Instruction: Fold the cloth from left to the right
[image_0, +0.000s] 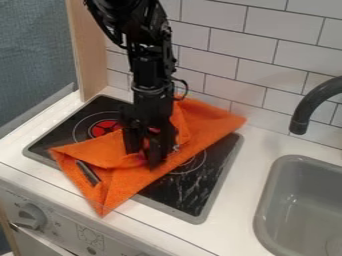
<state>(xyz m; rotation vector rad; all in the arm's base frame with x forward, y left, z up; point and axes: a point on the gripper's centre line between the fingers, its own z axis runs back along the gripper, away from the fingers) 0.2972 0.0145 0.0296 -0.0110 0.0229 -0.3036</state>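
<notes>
Lying partly folded beneath and around the parted fingers of the black gripper (145, 155): orange cloth (207, 125). Probably light, limp and quick to bunch; best pinched at the loose layer left of the fingertips. Below and around them, stove top (184, 192); well apart to their right, grey sink (262, 210).

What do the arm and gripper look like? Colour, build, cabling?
Arm: all black, blocky jointed segments, dark cables curving down its upper left side, small cable loop sticking out lower right. Gripper: black too.
</notes>
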